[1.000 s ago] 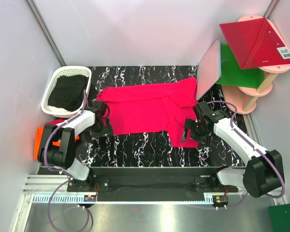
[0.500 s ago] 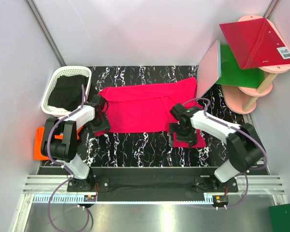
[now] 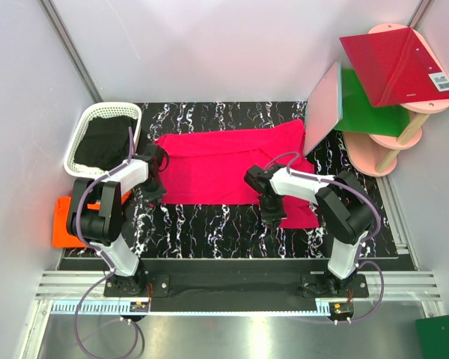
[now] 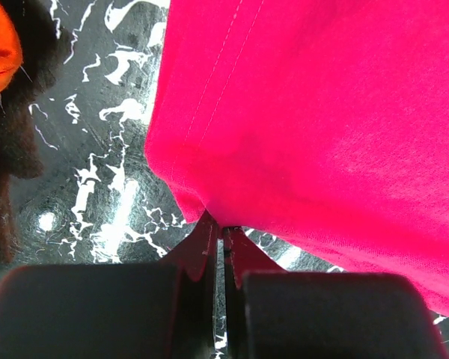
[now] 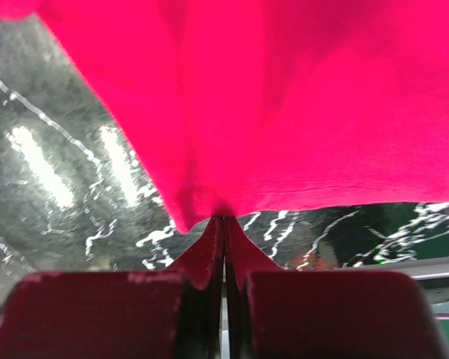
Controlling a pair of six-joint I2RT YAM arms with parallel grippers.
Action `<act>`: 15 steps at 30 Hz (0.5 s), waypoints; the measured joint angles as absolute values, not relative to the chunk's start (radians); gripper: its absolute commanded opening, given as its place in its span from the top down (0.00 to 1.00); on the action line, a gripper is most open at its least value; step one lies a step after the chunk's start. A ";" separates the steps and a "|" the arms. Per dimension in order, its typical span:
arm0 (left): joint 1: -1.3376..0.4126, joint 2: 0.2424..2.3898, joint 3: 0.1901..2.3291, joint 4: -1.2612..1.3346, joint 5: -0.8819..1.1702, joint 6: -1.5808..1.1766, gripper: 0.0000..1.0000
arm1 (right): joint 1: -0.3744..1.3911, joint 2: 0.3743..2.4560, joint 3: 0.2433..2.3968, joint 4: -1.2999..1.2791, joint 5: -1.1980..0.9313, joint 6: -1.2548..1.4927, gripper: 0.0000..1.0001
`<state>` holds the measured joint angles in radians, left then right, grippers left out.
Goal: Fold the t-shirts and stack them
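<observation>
Our left tool (image 4: 218, 232) and right tool (image 5: 224, 222) are each clamped shut on the near hem of the pink t-shirt (image 3: 224, 161), which lies spread across the middle of the bench (image 3: 209, 224). Both bites look thin. We judge that either corner could slip free on lifting, or that uneven pulls could skew the fold. The orange t-shirt (image 3: 60, 224) lies at the near left, partly hidden by the left arm. We cannot tell how much cloth sits between the fingers.
</observation>
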<state>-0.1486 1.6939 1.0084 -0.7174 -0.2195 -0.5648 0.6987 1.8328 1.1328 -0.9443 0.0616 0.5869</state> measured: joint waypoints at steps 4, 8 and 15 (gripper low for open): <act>-0.146 1.670 0.987 -0.719 -0.222 -0.554 1.00 | 0.700 1.832 1.147 -0.963 0.126 0.585 1.00; -0.144 1.617 0.965 -0.745 -0.223 -0.546 1.00 | 0.701 1.808 1.170 -0.989 0.166 0.573 0.58; -0.143 1.576 0.946 -0.755 -0.237 -0.528 1.00 | 0.729 1.715 1.189 -1.005 0.162 0.553 0.22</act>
